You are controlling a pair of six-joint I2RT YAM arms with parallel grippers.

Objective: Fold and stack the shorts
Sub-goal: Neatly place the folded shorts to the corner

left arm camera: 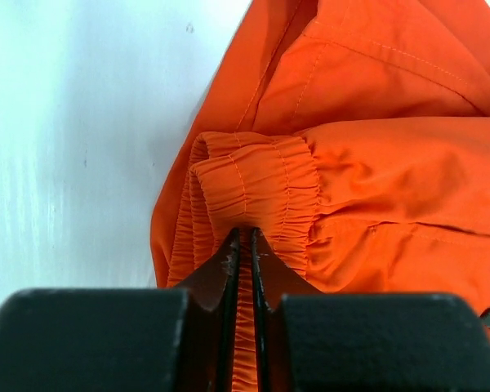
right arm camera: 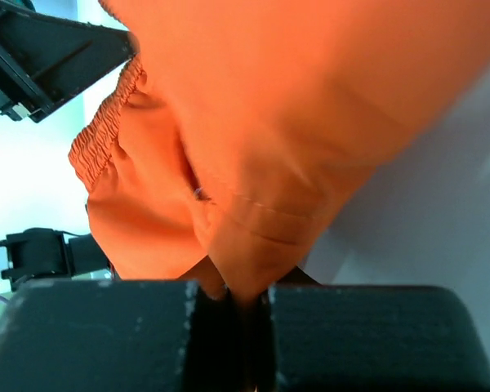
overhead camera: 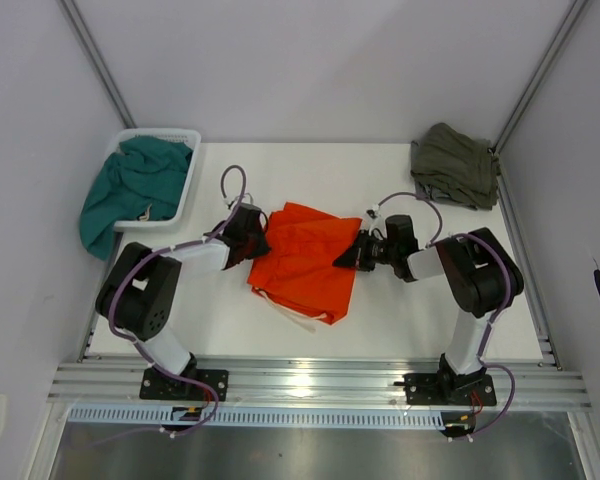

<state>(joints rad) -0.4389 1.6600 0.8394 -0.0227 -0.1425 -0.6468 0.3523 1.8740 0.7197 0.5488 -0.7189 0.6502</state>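
Okay, left fingers [left arm camera: 227, 273] clamped on orange shorts [overhead camera: 305, 262] waistband, right fingers [overhead camera: 344, 257] pinching opposite edge. Teal garment [overhead camera: 130, 190] in basket [overhead camera: 187, 185] beyond left fingers. Olive garment [overhead camera: 455, 165] on desk [overhead camera: 430, 320] beyond right fingers.

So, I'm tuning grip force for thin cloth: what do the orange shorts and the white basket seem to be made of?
The orange shorts: thin woven cloth, probably a light synthetic, matte with faint sheen; it creases crisply, seams are stitched, and the waistband is gathered, likely elastic. The white basket: apparently moulded plastic, smooth, with slotted walls, though small in the top view.
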